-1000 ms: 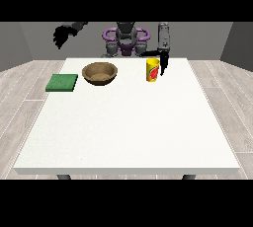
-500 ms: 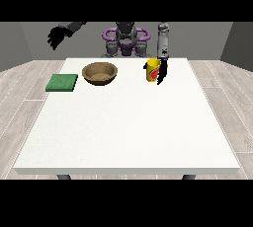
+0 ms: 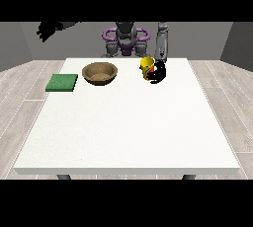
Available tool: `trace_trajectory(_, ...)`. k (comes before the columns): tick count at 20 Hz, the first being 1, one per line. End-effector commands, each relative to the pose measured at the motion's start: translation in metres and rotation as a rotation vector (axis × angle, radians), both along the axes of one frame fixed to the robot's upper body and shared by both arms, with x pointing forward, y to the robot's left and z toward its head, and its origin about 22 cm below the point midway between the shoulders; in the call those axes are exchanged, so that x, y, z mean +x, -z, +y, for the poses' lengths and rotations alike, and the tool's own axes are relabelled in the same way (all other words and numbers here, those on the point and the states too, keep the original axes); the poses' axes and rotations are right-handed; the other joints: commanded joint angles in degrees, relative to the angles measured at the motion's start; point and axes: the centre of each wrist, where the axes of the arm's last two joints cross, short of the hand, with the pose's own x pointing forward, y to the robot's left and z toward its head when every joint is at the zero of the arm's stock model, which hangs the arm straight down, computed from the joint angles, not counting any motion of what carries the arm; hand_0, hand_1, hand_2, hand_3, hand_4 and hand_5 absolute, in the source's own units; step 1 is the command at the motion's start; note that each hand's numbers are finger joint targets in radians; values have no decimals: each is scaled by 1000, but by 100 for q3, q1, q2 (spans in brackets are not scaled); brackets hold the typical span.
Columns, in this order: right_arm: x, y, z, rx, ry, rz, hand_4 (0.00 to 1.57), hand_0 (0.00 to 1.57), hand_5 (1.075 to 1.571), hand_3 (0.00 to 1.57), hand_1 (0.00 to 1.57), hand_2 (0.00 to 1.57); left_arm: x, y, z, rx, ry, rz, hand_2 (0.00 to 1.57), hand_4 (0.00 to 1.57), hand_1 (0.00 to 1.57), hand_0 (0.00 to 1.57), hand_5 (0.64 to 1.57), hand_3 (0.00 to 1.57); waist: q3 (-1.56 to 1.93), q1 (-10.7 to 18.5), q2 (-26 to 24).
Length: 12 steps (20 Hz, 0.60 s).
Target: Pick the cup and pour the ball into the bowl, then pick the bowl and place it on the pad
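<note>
since before, the hand at the view's right has closed its fingers on the yellow cup, now tilted; the hand at the view's left stays raised, fingers unclear.

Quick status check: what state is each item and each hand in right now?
Yellow cup: tilted, held in the hand at the view's right.
Wooden bowl: upright, nothing visible inside, untouched.
Green pad: flat, bare.
Hand at the view's right: at the cup.
Hand at the view's left: raised, holding nothing.
</note>
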Motion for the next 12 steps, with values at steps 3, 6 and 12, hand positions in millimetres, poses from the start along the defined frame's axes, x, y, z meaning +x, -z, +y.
trace_trajectory(3,-11,28,-25,11,71,165,642,0,1566,311,0,0,8,-9,-37,185,63,119,1571,1413,1269,1269,1430,1571,-14,396,-945)
trace_trajectory(6,-3,28,-25,11,66,172,639,0,1564,276,0,0,29,-31,-76,363,38,46,1571,1398,1298,1298,1488,1571,-7,292,-952)
trace_trajectory(12,-5,42,-35,25,85,227,668,0,1561,151,0,0,44,-37,-83,859,57,40,1571,1456,1357,1357,1535,1571,23,369,-1302)
